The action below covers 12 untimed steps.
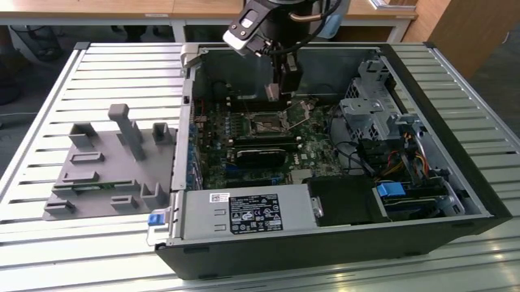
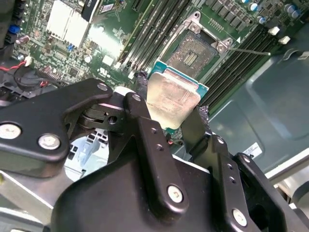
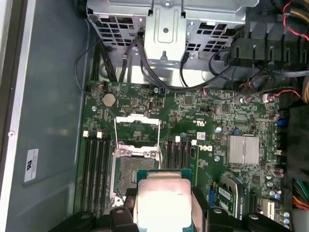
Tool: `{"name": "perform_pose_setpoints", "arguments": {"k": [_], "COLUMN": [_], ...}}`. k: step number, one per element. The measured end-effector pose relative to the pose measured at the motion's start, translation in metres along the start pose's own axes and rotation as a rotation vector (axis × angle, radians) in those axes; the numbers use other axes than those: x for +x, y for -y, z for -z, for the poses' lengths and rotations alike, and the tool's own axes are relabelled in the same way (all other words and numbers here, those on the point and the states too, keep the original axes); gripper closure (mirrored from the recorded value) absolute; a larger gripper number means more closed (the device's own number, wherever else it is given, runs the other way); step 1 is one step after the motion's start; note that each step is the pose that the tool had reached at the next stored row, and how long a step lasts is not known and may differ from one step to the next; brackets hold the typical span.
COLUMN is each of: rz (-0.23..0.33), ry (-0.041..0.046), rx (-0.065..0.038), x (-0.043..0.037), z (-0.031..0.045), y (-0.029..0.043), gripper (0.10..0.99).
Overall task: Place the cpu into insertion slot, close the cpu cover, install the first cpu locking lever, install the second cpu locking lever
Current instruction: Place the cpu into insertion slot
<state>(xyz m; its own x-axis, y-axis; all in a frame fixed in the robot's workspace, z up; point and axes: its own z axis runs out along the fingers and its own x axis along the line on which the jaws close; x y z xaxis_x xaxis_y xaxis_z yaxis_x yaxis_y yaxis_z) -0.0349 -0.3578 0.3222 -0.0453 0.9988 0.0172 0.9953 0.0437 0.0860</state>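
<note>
cpu (image 2: pixel 170 94) pinched in gripper (image 2: pixel 171 100) by 2 opposite edges, top face clear, hanging over board near insertion slot (image 3: pixel 133 171). cpu cover (image 3: pixel 137 118) flipped open, so slot lies free for chip.

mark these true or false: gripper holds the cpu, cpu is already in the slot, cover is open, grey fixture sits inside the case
1. The gripper holds the cpu. True: its fingers are shut on the chip's edges.
2. The cpu is already in the slot. False: the chip is held above the board and the slot is empty.
3. The cover is open. True: the frame is swung back off the slot.
4. The grey fixture sits inside the case. False: it lies on the table outside the case, at the exterior view's left.
</note>
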Motion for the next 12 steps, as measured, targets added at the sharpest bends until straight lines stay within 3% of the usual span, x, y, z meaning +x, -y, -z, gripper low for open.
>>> {"name": "perform_pose_setpoints", "arguments": {"k": [12], "rz": [0.000], "ry": [-0.0004], "rx": [0.004], "x": [-0.0002], "z": [-0.0191], "y": [0.0016], "gripper": [0.557]}}
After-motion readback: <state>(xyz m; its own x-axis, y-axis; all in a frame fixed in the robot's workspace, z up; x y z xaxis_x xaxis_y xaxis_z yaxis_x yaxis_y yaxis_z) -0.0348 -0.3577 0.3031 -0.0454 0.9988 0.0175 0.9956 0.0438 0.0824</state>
